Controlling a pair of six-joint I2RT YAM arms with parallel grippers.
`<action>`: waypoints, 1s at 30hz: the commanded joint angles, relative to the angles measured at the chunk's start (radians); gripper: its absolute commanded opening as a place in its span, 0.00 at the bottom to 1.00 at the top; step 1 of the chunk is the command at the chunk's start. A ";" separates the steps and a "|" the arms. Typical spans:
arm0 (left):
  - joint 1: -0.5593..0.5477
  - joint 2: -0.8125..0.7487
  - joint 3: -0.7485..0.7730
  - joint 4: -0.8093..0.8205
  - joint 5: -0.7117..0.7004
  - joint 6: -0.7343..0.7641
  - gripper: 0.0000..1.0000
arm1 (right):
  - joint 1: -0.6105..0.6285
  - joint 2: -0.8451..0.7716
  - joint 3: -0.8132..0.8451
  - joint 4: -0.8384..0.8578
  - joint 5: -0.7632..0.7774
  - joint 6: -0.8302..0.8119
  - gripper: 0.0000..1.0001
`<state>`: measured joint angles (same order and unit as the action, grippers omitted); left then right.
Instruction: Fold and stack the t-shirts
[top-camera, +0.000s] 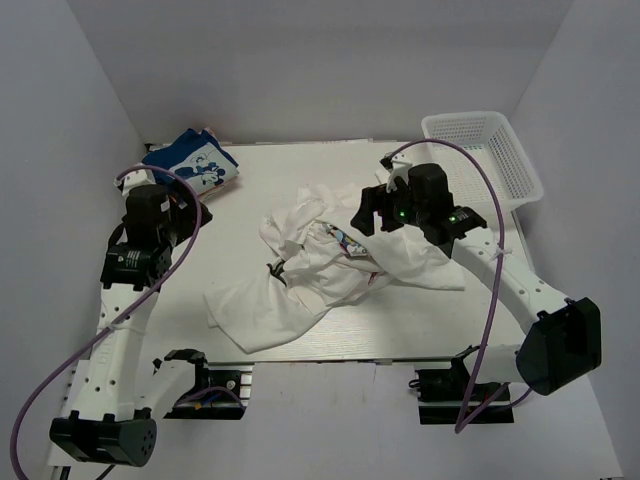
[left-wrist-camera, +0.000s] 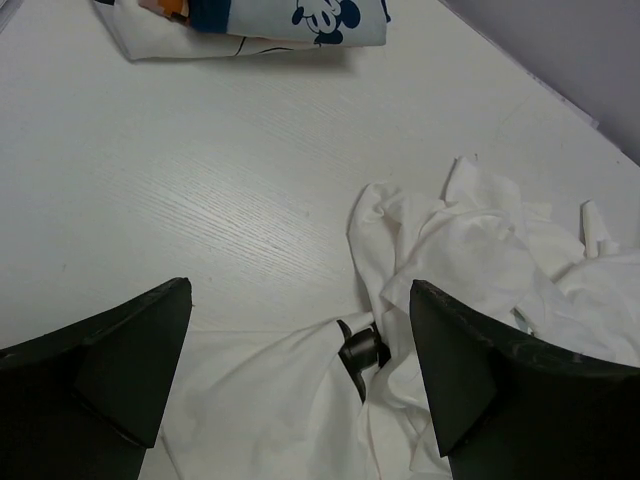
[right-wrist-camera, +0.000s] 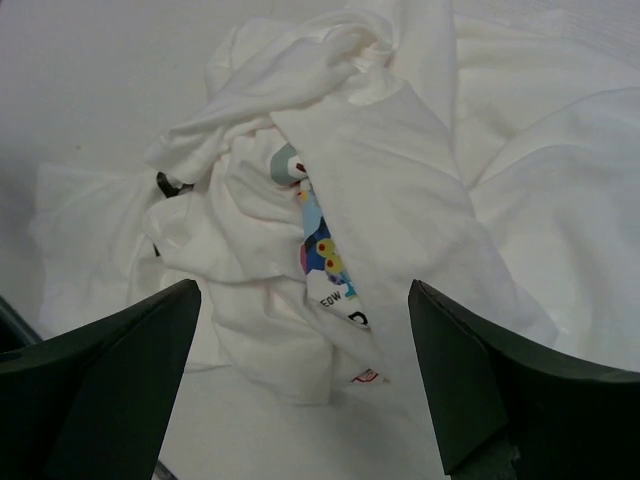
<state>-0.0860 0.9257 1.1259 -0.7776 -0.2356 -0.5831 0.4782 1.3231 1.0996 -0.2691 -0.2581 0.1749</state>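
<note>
Crumpled white t-shirts (top-camera: 300, 285) lie in a heap at the table's middle. One shows a small colourful print (top-camera: 345, 240), which is also in the right wrist view (right-wrist-camera: 320, 245). A folded blue t-shirt with a white cartoon graphic (top-camera: 195, 165) lies at the back left and shows at the top of the left wrist view (left-wrist-camera: 320, 15). My left gripper (top-camera: 188, 215) is open and empty, left of the heap (left-wrist-camera: 480, 250). My right gripper (top-camera: 365, 212) is open and empty, hovering over the heap's printed shirt (right-wrist-camera: 400, 180).
A white plastic mesh basket (top-camera: 490, 150) stands at the back right. A small black print shows on the heap's left side (left-wrist-camera: 360, 350). White walls close in the table on three sides.
</note>
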 joint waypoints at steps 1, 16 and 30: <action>0.005 0.002 0.026 0.021 -0.007 0.023 1.00 | 0.011 -0.018 0.042 -0.005 0.155 -0.069 0.91; 0.005 0.041 0.026 0.055 -0.013 0.051 1.00 | 0.025 0.386 0.106 -0.095 0.152 -0.077 0.78; 0.005 0.044 0.037 0.046 -0.012 0.060 1.00 | 0.002 0.182 0.595 -0.039 0.572 -0.127 0.00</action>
<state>-0.0860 0.9695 1.1271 -0.7235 -0.2546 -0.5346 0.4973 1.6386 1.5673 -0.4438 0.1219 0.0849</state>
